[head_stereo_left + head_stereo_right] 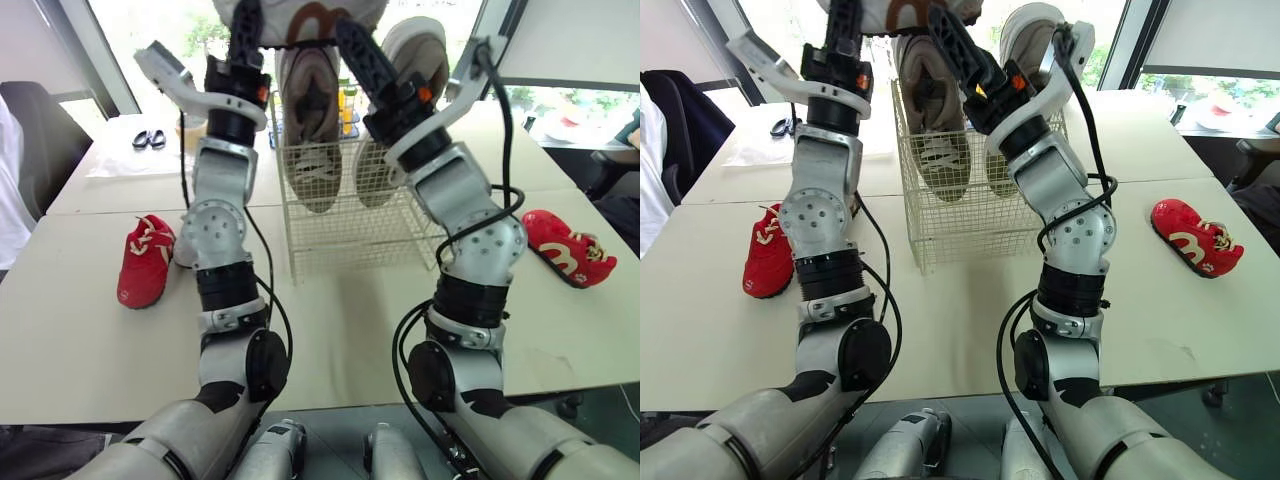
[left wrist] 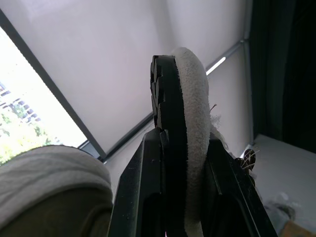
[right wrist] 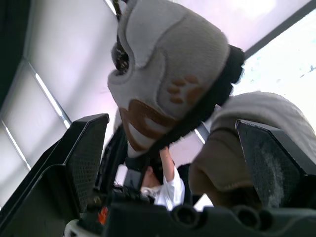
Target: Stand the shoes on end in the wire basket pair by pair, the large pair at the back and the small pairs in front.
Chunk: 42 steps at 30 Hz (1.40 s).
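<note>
Daylight from tall windows falls on the pale table point(image 1: 80, 340), and I read it as a clock with the robot at six. The wire basket point(image 1: 350, 240) stands at twelve. The large pair point(image 1: 312, 140) is already on end against its far side.

One red shoe point(image 1: 145, 262) lies at about ten o'clock. Its mate point(image 1: 565, 248) lies well apart at about three.

The left gripper point(image 2: 183, 140) is raised above the basket's rim and pinches a small grey shoe point(image 3: 168, 74) by the edge of its sole. That shoe hangs over the large pair. Its long axis seems to run crosswise, from nine toward three, though its full outline is hard to make out.

The right gripper point(image 3: 170, 123) is spread wide and holds nothing. It points at the shoe's free end, with the shoe just beyond its fingertips.

The shoe's place, as I judge it, is the basket's near strip, down and toward six o'clock from where it hangs. To get there it must be turned upright. The right arm is the nearer one to steady it.
</note>
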Motion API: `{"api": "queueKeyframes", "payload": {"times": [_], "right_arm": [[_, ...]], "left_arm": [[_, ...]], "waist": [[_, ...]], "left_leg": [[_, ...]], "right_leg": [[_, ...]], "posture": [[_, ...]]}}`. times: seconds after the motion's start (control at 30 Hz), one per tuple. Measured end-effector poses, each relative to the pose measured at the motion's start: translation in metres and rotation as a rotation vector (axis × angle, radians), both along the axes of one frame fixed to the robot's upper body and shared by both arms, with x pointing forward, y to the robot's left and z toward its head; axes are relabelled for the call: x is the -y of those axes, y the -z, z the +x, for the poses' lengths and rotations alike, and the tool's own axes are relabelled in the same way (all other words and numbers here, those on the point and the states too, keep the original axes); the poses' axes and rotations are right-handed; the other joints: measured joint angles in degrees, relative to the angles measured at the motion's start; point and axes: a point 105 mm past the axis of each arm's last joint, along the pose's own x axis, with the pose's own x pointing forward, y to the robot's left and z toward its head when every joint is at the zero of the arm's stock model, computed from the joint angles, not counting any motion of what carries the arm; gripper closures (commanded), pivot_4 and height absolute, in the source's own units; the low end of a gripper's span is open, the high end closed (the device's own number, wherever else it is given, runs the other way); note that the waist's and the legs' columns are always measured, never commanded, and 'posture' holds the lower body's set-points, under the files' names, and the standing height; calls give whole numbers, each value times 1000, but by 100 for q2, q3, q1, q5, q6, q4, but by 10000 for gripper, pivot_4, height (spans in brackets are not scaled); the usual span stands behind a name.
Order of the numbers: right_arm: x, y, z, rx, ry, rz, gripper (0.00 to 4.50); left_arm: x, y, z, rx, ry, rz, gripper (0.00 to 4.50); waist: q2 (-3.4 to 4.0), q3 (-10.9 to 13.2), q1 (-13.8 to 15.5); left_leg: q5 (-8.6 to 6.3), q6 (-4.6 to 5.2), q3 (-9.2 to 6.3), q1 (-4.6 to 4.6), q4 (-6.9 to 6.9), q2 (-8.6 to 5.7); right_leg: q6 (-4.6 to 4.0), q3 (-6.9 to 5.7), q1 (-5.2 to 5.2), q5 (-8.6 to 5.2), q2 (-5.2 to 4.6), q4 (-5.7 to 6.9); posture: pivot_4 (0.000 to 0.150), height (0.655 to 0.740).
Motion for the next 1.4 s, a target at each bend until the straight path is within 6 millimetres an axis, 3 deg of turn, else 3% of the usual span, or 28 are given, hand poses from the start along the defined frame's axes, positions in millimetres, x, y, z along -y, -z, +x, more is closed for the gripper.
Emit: {"api": "queueKeyframes", "payload": {"times": [0.27, 0.37, 0.53, 0.6, 0.63, 0.7, 0.9, 0.93, 1.03, 1.23, 1.4], "right_arm": [[-6, -7, 2, 4, -46, 66, 374], [-6, -9, 3, 7, -47, 75, 8882], [-5, -7, 6, -2, -42, 85, 33812], [-5, -7, 6, -3, -41, 84, 38204], [-5, -7, 6, -5, -42, 84, 38220], [-5, -7, 6, -9, -49, 83, 38220], [9, -20, 4, 34, 3, -19, 38221], [13, -27, -1, 76, 12, -86, 38221], [28, -40, -16, 197, 40, -313, 38221], [68, -30, -40, 353, -20, -845, 38221], [86, -29, -33, 460, -10, -1098, 38221]], "left_arm": [[4, 7, -4, -11, 7, 0, 42561], [4, 10, -6, -12, 4, 1, 42561], [4, 10, -9, 6, 2, 11, 42561], [4, 10, -10, 14, -4, 37, 42561], [3, 10, -11, 19, -7, 63, 42561], [1, 10, -12, 35, -10, 133, 32325], [18, 32, -19, 39, 127, 426, 2134], [18, 31, -26, 67, 160, 500, 344], [13, 36, -43, 113, 281, 667, 344], [-20, 53, -68, 123, 420, 908, 344], [-31, 62, -74, 119, 451, 970, 344]], "waist": [[1, -1, -127], [1, -1, -128], [1, -1, -128], [1, -1, -132], [1, -1, -134], [2, -1, -137], [6, -1, -125], [6, 0, -126], [8, 0, -127], [15, 7, -134], [16, 7, -134]], "left_leg": [[1, -1, 0, 0, -9, 1], [1, -1, 0, 0, -10, 1], [0, -1, 0, 0, -10, 1], [1, -1, 1, 0, -11, 1], [1, -1, 1, 0, -11, 1], [1, -1, 1, 0, -12, 1], [1, 0, -1, -2, -10, -1], [1, 0, -1, -2, -13, -1], [0, 1, -2, -1, -15, -1], [-16, 28, 6, 0, -20, 3], [-18, 26, 13, 2, -19, 7]], "right_leg": [[0, 1, -5, 0, 1, 1], [0, 1, -6, 0, 1, 1], [0, 1, -7, 0, 1, 0], [0, 2, -7, 0, 1, 1], [0, 3, -8, 0, 2, 1], [0, 3, -10, 0, 2, 2], [-1, 3, -10, 0, 1, 4], [-1, 4, -12, -1, 1, 4], [-1, 3, -11, -1, 2, 1], [1, 2, -9, -3, 3, -10], [1, 4, -9, -3, 1, -11]], "posture": [[1500, 7400], [1500, 7400], [1500, 7400], [1500, 7400], [1500, 7400], [1500, 7400], [1500, 7400], [1500, 7400], [1500, 7400], [1500, 7400], [1500, 7400]]}}
